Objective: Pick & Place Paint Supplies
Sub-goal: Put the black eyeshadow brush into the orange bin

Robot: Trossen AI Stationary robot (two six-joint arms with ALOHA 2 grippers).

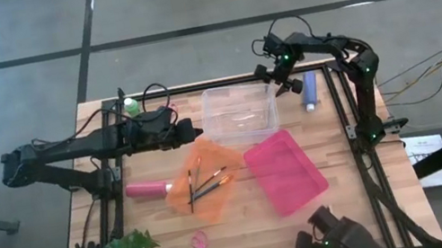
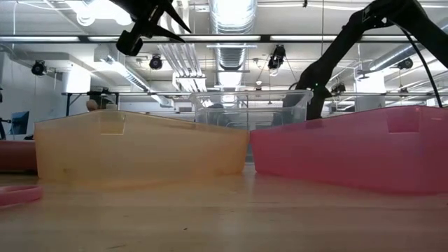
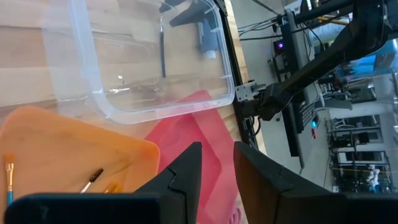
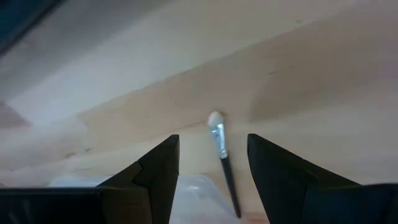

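From overhead, the right gripper (image 1: 290, 86) hangs at about one o'clock from the table's middle, just off the clear bin's (image 1: 239, 110) far right corner, with the blue paint bottle (image 1: 310, 90) lying just beside it on the wood. Its wrist camera shows the fingers spread apart, nothing between them, and a dark-handled brush (image 4: 223, 160) with a pale tip lying on the table below the gap (its lower end runs against the bin's edge).

The left gripper (image 1: 195, 133) sits at roughly ten o'clock, between the clear bin and the orange tray (image 1: 181, 197), jaws parted and empty. Several paintbrushes (image 1: 206, 184) rest in the orange tray. The pink-red bottle (image 1: 148, 189) lies just beside that tray at nine o'clock, and the green bottle (image 1: 132, 106) stands at eleven o'clock near the far edge. The pink tray (image 1: 286, 170) lies at four o'clock.
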